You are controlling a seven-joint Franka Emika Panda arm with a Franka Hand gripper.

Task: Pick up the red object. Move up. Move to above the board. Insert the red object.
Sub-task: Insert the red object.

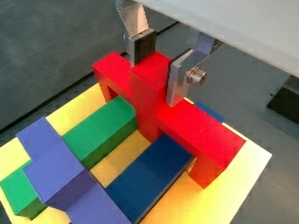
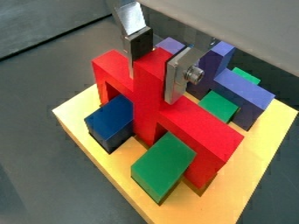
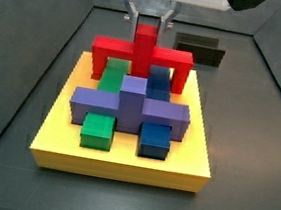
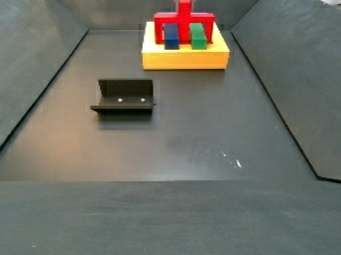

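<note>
The red object [image 1: 176, 122] stands on the yellow board [image 1: 253, 156], its two legs down on the slab and its stem upright. My gripper [image 1: 160, 74] is right above it, with the silver fingers on either side of the stem's top and shut on it. Both wrist views show this grip [image 2: 159, 70]. In a side view the red object [image 3: 141, 51] stands at the far end of the board [image 3: 119, 164], under the gripper [image 3: 149, 22]. In a side view the board [image 4: 186, 60] is far off, with the red object [image 4: 180, 22] on it.
A purple cross block [image 3: 129, 105], green blocks [image 3: 96, 130] and blue blocks [image 3: 155, 140] sit on the board close to the red legs. The dark fixture [image 4: 124, 97] stands on the grey floor away from the board. Dark walls ring the floor.
</note>
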